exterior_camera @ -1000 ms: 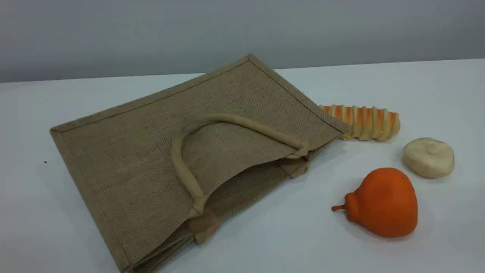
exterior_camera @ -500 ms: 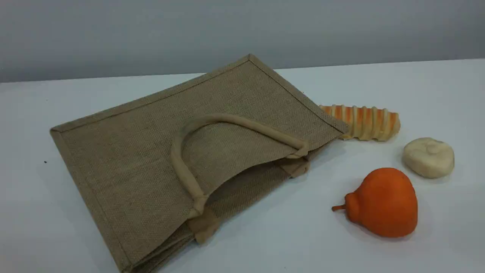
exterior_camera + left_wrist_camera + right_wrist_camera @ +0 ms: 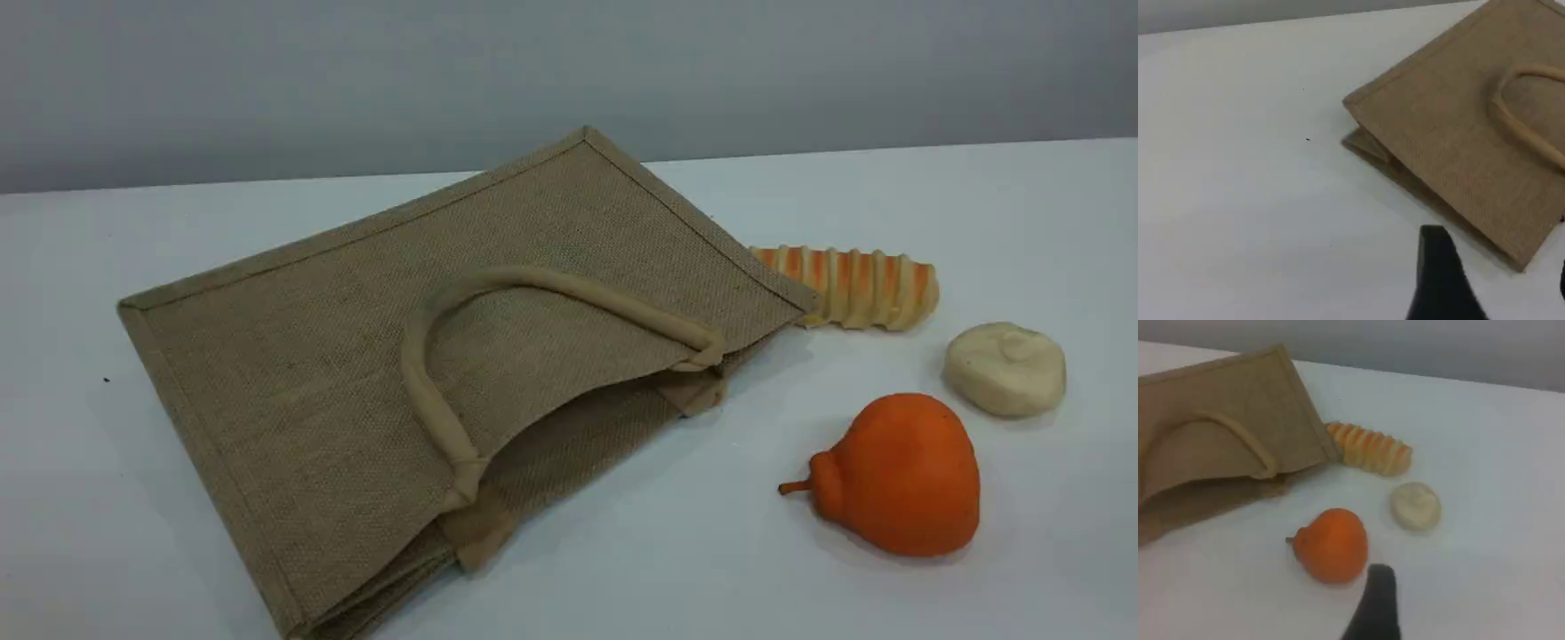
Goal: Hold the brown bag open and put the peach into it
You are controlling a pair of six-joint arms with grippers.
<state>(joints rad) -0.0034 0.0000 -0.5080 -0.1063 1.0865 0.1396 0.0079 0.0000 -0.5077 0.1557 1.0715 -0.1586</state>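
Note:
The brown bag (image 3: 293,373) lies flat on the white table, left of centre, its mouth slightly agape toward the front right. One beige handle (image 3: 542,283) curves across its top face. The peach lies right of the bag. Neither arm appears in the scene view. In the left wrist view the bag (image 3: 1458,133) lies ahead to the right; my left gripper (image 3: 1501,280) hangs above the bare table near the bag's corner, fingers apart, nothing between them. In the right wrist view the bag (image 3: 1218,440) is at the left, and one dark fingertip (image 3: 1377,603) hovers just in front of the peach, holding nothing.
The peach, orange and pear-shaped with a stem, lies right of the bag. Behind it sit a cream-white bun (image 3: 1005,369) and a ridged orange-striped bread roll (image 3: 853,286) that touches the bag's right corner. A grey wall backs the table.

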